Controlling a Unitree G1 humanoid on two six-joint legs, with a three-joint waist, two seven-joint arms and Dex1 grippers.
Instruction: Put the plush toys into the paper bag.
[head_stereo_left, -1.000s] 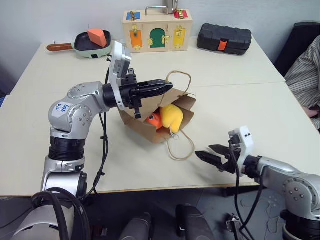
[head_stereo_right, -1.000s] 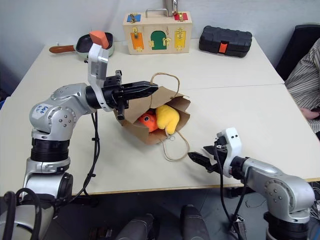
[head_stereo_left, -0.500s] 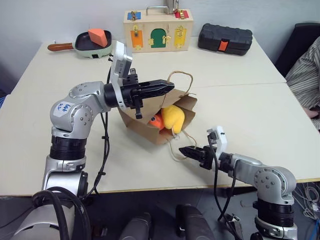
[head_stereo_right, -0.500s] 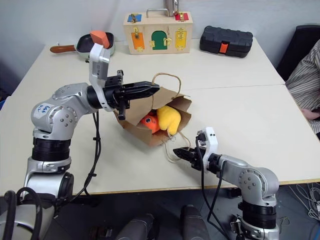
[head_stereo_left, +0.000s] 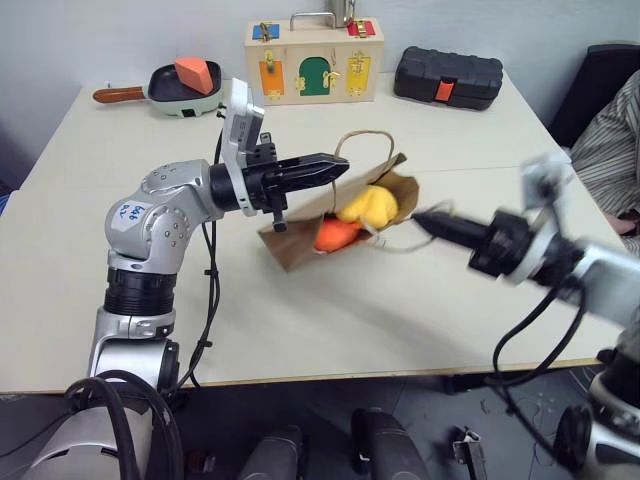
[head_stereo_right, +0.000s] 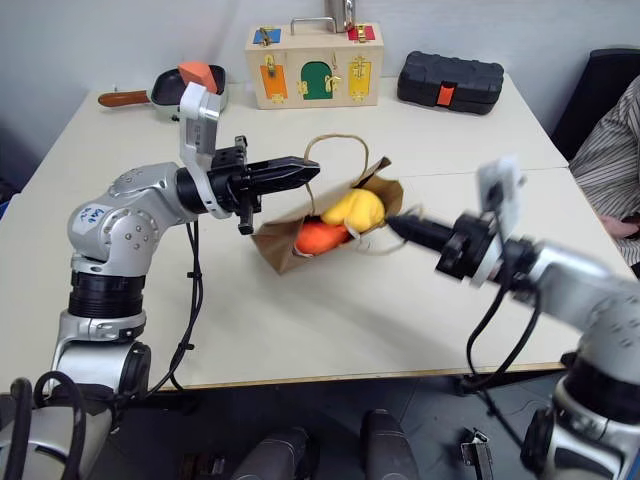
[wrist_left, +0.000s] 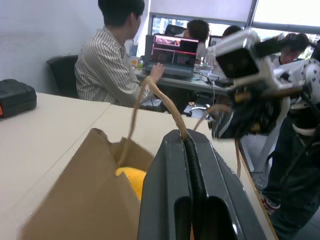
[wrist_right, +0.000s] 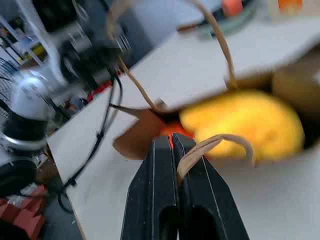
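Note:
The brown paper bag (head_stereo_left: 296, 243) hangs tilted between my two grippers, its mouth up and toward the right. Both plush toys lie inside it: the yellow one (head_stereo_left: 368, 204) near the mouth and the orange one (head_stereo_left: 337, 235) below it. My left gripper (head_stereo_left: 336, 165) is shut on the far cord handle (wrist_left: 159, 95), above the bag's left side. My right gripper (head_stereo_left: 421, 220) is shut on the near cord handle (wrist_right: 210, 144), just right of the mouth. The right wrist view looks into the bag at the yellow toy (wrist_right: 246, 120) and the orange toy (wrist_right: 172, 129).
At the table's far edge stand a wooden box with coloured doors (head_stereo_left: 315, 60), a black case (head_stereo_left: 447, 77) and a pan holding an orange wedge (head_stereo_left: 185, 84). A seated person's striped sleeve (head_stereo_left: 608, 150) shows at the right edge. People sit at a desk (wrist_left: 115, 65) beyond the table.
My right gripper closed on the near handle and rose from the table's front edge. The bag's mouth came up with it. The left gripper stayed where it was.

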